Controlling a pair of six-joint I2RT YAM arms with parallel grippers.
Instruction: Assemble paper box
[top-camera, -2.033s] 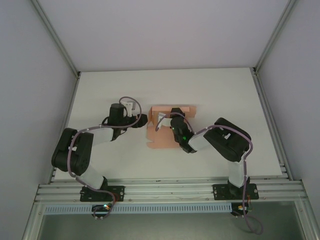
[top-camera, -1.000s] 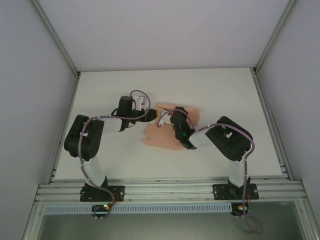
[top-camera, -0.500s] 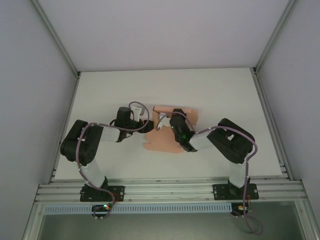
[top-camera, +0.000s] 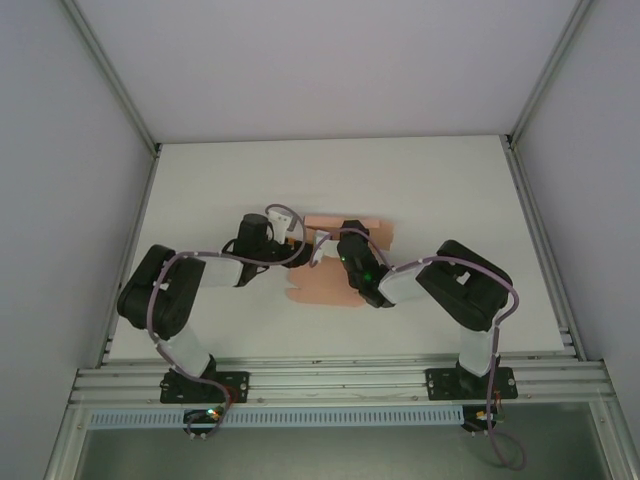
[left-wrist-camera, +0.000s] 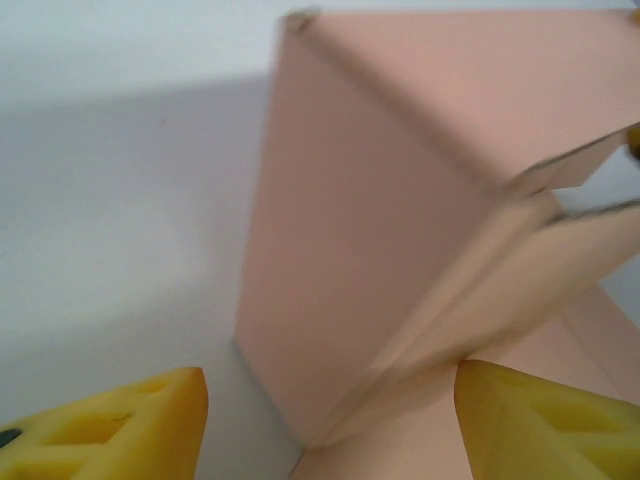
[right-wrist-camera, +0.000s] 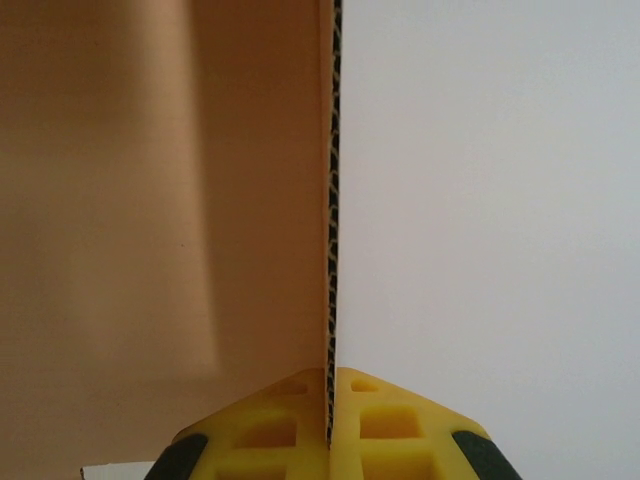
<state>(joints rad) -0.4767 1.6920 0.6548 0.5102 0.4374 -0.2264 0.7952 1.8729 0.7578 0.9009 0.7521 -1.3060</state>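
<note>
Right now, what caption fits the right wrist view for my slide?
Right gripper shut on the thin edge of a paper box panel, seen edge-on.

Overhead looks down; wrist views close on paper box (left-wrist-camera: 380, 230)

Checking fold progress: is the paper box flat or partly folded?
Partly folded: the paper box has panels raised along creases; the right gripper is pinching one panel's edge.

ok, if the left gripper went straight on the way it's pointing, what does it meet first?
The paper box: its raised pink side panel stands straight ahead between the open fingers of the left gripper. Nothing else seems to lie in between, though depth is unclear.
</note>
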